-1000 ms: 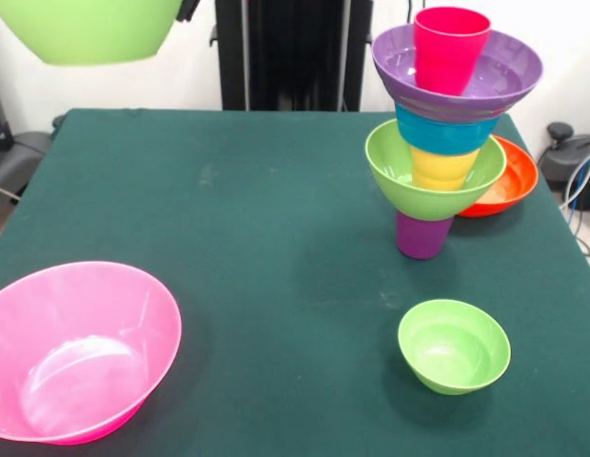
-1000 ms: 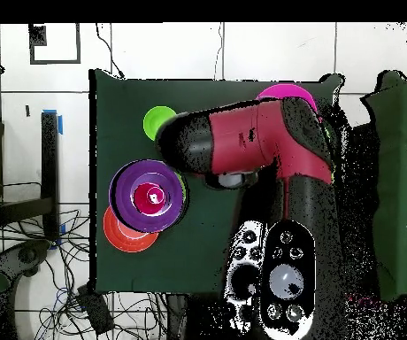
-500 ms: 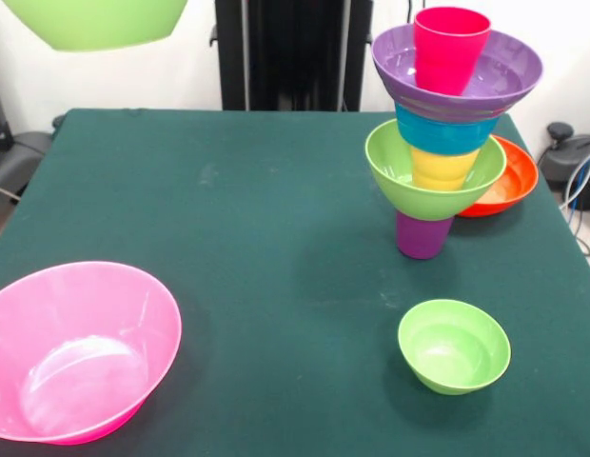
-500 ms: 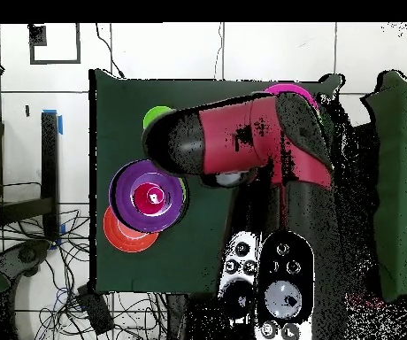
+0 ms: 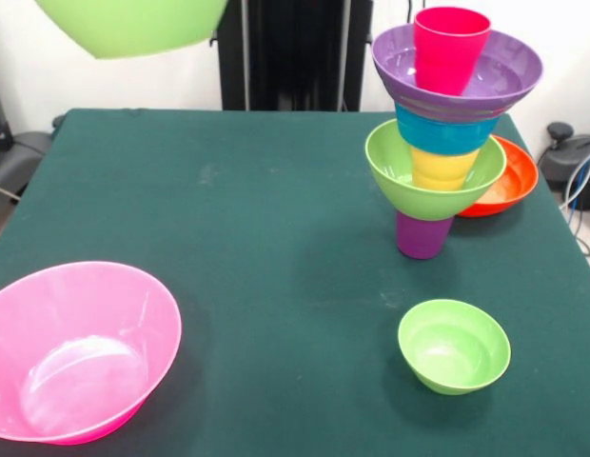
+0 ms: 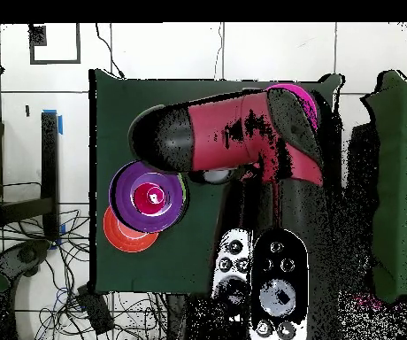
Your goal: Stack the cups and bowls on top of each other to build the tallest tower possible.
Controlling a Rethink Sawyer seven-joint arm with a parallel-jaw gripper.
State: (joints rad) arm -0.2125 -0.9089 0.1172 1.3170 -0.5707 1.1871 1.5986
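Observation:
The tower [image 5: 438, 143] stands at the right of the table: a purple cup [image 5: 423, 236] at the base, then a lime green bowl [image 5: 433, 186], a yellow cup [image 5: 443, 169], a blue bowl [image 5: 445, 133], a wide purple bowl [image 5: 457, 81] and a red cup [image 5: 450, 48] on top. Seen from overhead, the tower [image 6: 149, 197] lies just left of the arm [image 6: 234, 133]. Another lime green bowl [image 5: 133, 24] hangs high in the air at the top left, only its underside showing. The gripper holding it is above the picture's edge and under the arm in the overhead view.
An orange-red bowl [image 5: 509, 181] sits right behind the tower. A small lime green bowl [image 5: 454, 345] stands in front of it. A large hot pink bowl [image 5: 76, 350] fills the near left corner. Cables and gear lie off the table's right side.
The lifted green bowl has moved right along the top of the front view. Overhead, the arm has swung toward the tower's side and now covers the small green bowl.

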